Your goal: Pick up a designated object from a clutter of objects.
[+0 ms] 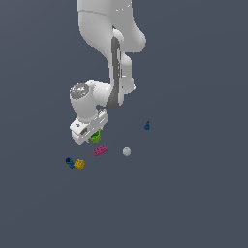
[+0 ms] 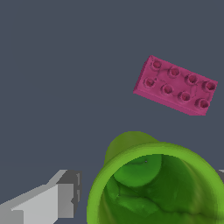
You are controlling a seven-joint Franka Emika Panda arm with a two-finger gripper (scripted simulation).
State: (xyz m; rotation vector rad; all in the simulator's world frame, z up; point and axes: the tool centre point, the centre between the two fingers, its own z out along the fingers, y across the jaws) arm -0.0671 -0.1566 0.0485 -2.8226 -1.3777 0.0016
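The lime-green cup [image 2: 153, 183] fills the near part of the wrist view, hollow top facing the camera. It stands between my gripper's [image 2: 146, 188] fingers. One grey finger [image 2: 61, 199] shows beside it with a narrow gap to the rim. The other finger barely shows at the frame edge. The jaws look open around the cup. In the exterior view the gripper [image 1: 92, 134] is low over the cup [image 1: 96, 137], which is partly hidden by the hand. The pink studded brick [image 2: 175, 85] lies just beyond the cup, apart from it.
In the exterior view the pink brick [image 1: 100, 150] lies just in front of the cup. A yellow block [image 1: 80, 164] and a dark blue piece [image 1: 69, 161] lie to the exterior view's left. A pale grey ball [image 1: 126, 151] and another blue piece [image 1: 147, 126] lie to the right.
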